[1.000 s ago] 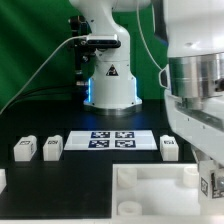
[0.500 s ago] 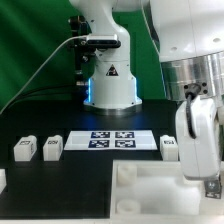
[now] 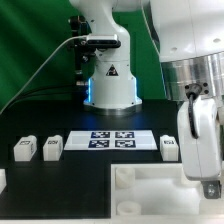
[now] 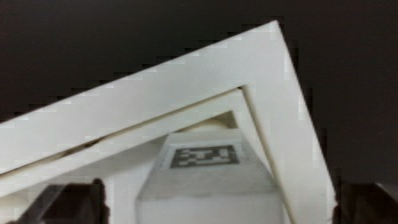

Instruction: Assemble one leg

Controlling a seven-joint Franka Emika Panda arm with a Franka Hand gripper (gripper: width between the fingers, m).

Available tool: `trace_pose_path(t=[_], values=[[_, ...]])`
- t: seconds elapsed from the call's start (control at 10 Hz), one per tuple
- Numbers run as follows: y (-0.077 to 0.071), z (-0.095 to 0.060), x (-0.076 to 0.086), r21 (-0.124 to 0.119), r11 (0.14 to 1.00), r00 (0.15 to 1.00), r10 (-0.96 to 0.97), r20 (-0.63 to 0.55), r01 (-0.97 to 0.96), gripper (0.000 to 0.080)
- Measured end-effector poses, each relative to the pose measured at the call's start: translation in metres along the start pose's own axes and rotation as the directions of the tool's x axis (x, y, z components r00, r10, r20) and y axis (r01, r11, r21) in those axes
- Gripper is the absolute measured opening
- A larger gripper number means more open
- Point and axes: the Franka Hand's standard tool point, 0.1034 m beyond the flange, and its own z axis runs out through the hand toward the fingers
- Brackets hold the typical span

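One leg (image 4: 205, 170), a small white block with a square tag, stands in the corner socket of the large white tray-like piece (image 4: 267, 90). My gripper (image 4: 217, 207) is over it, a dark finger (image 4: 71, 205) on either side, each with a gap to the leg, so the jaws stand open around it. In the exterior view my gripper (image 3: 203, 180) hangs over the tray piece's (image 3: 150, 185) right corner, and only a bit of the leg (image 3: 210, 189) shows under it. Three more legs stand on the black table (image 3: 24, 149) (image 3: 52, 147) (image 3: 169, 147).
The marker board (image 3: 112, 140) lies between the loose legs in front of the robot base (image 3: 108, 80). A small white part (image 3: 2, 180) sits at the exterior view's left edge. A green backdrop is behind.
Between one second and half a second ago my hand turned and shifted over the tray piece's corner, hiding most of the leg's tag. My jaws have opened wider since.
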Motion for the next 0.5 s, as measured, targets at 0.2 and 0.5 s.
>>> trace_pose_path(t=[0.2,0.5], values=[[-0.003,-0.021,-0.019,0.024,1.000,1.000,-0.018,0.025,0.018,0.0648],[0.002,-0.017,-0.022,0.012,1.000,0.999,-0.025,0.021,0.024,0.0649]])
